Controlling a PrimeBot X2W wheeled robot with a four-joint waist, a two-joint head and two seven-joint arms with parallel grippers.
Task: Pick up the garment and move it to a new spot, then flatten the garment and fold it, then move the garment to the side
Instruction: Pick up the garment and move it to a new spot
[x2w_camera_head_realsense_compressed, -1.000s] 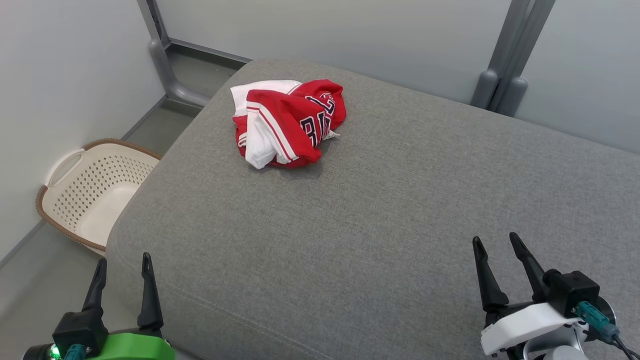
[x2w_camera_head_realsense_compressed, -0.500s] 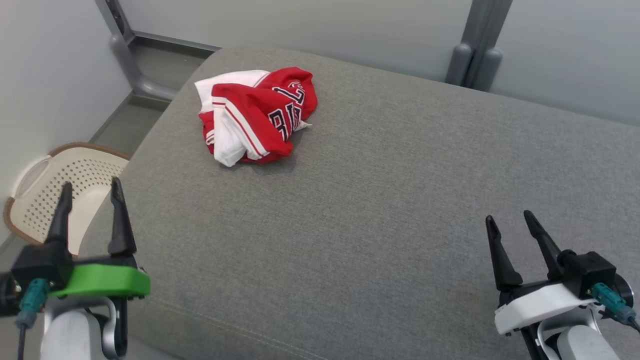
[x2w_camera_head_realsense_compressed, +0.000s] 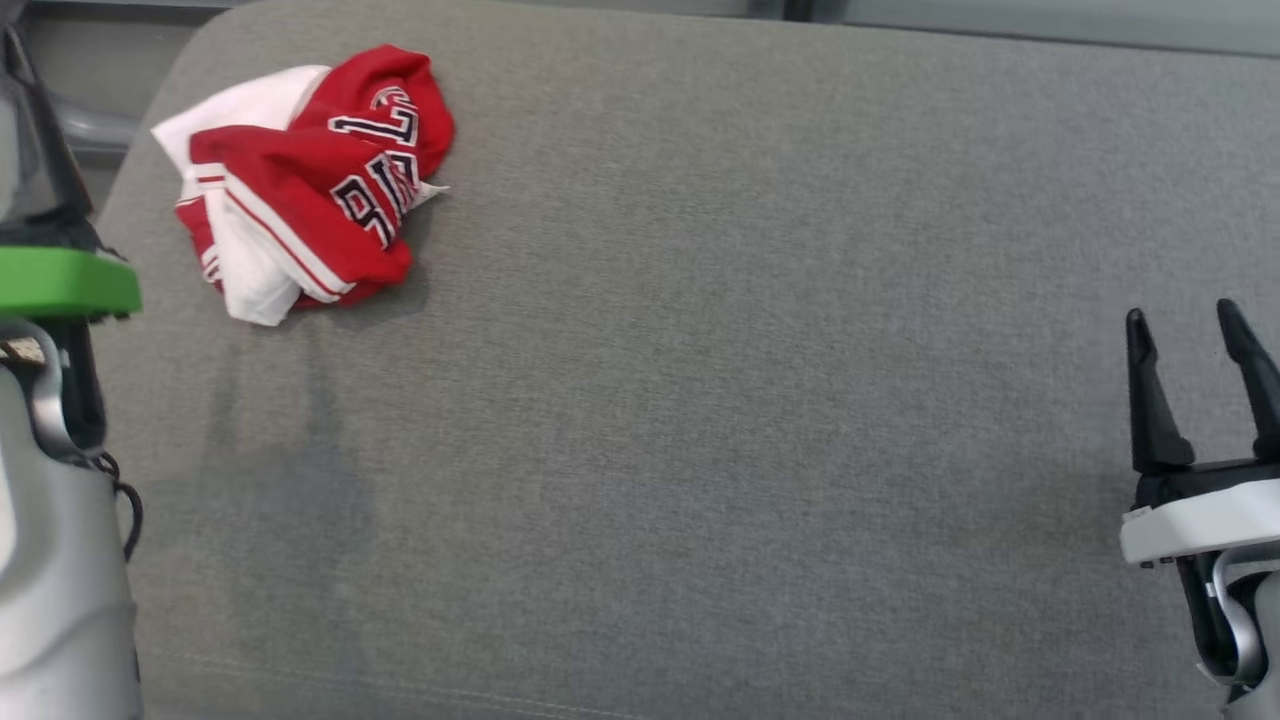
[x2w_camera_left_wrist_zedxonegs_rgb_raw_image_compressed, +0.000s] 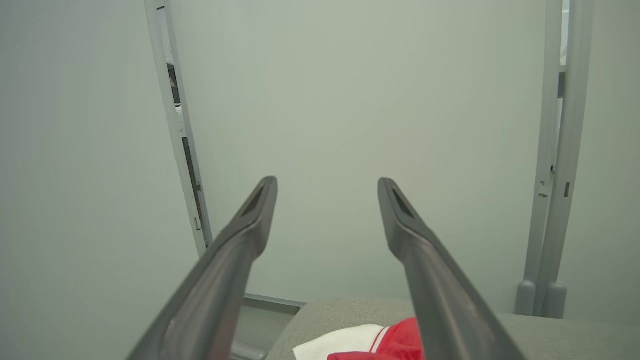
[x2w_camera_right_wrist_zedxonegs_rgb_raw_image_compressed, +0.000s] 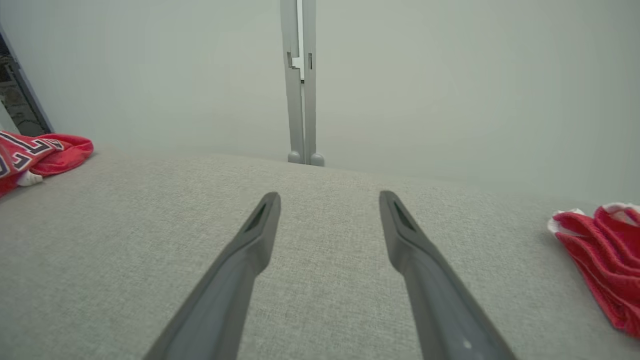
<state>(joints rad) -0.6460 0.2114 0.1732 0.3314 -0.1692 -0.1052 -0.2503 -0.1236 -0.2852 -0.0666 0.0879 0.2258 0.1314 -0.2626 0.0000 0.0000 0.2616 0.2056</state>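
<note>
Garment (x2w_camera_head_realsense_compressed: 300, 185) first: we see it bunched into a crumpled heap of red and white cloth with dark lettering, lying on the grey cushion (x2w_camera_head_realsense_compressed: 700, 400) near that cushion's far left corner. One white fold sticks out toward the cushion's left edge, and the lettered red part faces the cushion's middle.

At the cushion's left edge stands the left gripper (x2w_camera_left_wrist_zedxonegs_rgb_raw_image_compressed: 327, 187). Its green collar (x2w_camera_head_realsense_compressed: 60, 282) is level with the near side of the heap and just beside it; we cannot tell for sure, but they look apart. Its own wrist camera shows the two fingers (x2w_camera_left_wrist_zedxonegs_rgb_raw_image_compressed: 235, 260) spread wide with nothing between them, aimed over the cushion's far edge at the pale wall (x2w_camera_left_wrist_zedxonegs_rgb_raw_image_compressed: 325, 100). The garment peeks in low between them, partly behind the right-hand finger, and the tips are raised clear of the cloth.

Over the cushion's near right part hangs the right gripper (x2w_camera_head_realsense_compressed: 1180, 312), well apart from the garment, with most of the cushion's width between them. Its fingers too are parted and empty, above a white collar (x2w_camera_head_realsense_compressed: 1200, 520). In its wrist camera the garment shows toward the cushion's far left, a grey post (x2w_camera_right_wrist_zedxonegs_rgb_raw_image_compressed: 300, 100) rises behind the cushion's far edge, and a second red cloth (x2w_camera_right_wrist_zedxonegs_rgb_raw_image_compressed: 600, 255) with white trim lies on the cushion toward its right end.
</note>
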